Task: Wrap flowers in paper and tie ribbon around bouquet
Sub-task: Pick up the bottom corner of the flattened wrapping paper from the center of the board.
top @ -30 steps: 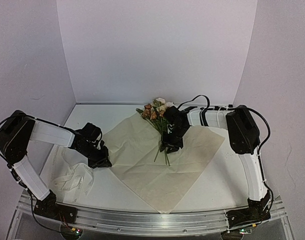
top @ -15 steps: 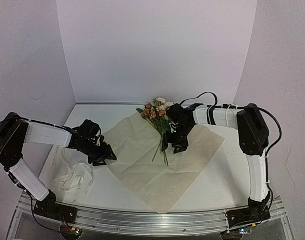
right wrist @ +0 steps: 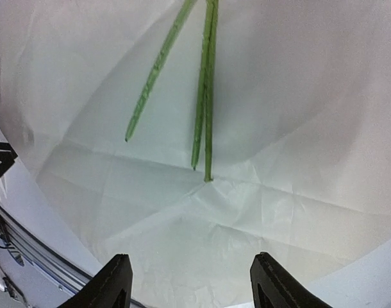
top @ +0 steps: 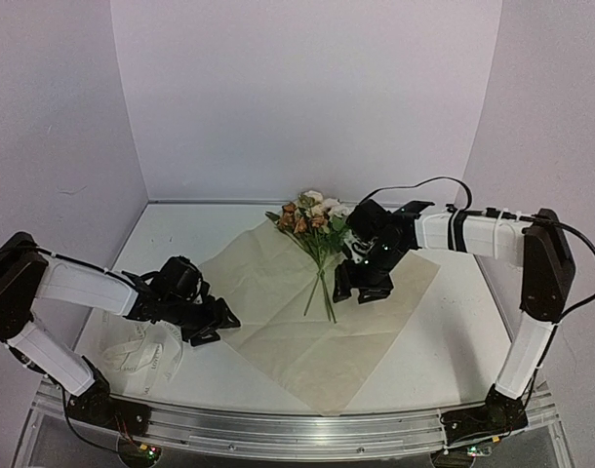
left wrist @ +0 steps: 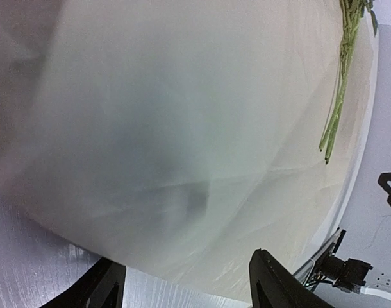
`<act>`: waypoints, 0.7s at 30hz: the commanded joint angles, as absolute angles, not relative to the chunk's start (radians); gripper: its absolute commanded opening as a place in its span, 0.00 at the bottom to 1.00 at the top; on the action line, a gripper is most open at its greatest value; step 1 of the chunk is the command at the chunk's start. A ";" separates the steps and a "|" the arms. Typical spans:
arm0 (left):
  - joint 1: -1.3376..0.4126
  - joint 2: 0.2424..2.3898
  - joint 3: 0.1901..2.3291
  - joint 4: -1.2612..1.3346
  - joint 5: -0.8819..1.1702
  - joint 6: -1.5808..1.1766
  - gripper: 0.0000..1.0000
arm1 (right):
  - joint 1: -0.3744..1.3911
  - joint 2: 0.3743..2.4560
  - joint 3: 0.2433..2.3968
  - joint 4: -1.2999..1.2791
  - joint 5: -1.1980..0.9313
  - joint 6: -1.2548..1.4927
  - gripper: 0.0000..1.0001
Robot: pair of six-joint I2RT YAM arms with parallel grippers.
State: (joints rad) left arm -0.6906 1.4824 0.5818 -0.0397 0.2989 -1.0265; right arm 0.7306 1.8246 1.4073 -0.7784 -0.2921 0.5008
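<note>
Table: paper blurred close-up, flowers cropped; left fingers, right fingers wide, empty

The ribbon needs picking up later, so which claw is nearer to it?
Left. The left claw is at the left corner of the paper, just right of the ribbon. The right claw is across the paper, beside the stems of the flowers.
</note>
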 commanded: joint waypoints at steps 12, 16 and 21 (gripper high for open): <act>-0.735 1.518 0.519 0.177 0.261 -1.232 0.40 | 0.842 1.603 1.181 -0.761 -0.159 0.331 0.72; -0.735 1.508 0.540 0.159 0.270 -1.242 0.18 | 0.870 1.569 1.159 -0.769 -0.140 0.279 0.72; -0.732 1.474 0.574 0.113 0.300 -1.254 0.01 | 0.953 1.557 1.159 -0.794 -0.083 0.167 0.78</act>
State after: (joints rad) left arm -0.7325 1.5126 0.5217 0.1263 0.2738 -1.2363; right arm 0.8905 1.5926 1.1641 -0.7709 -0.1550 0.2828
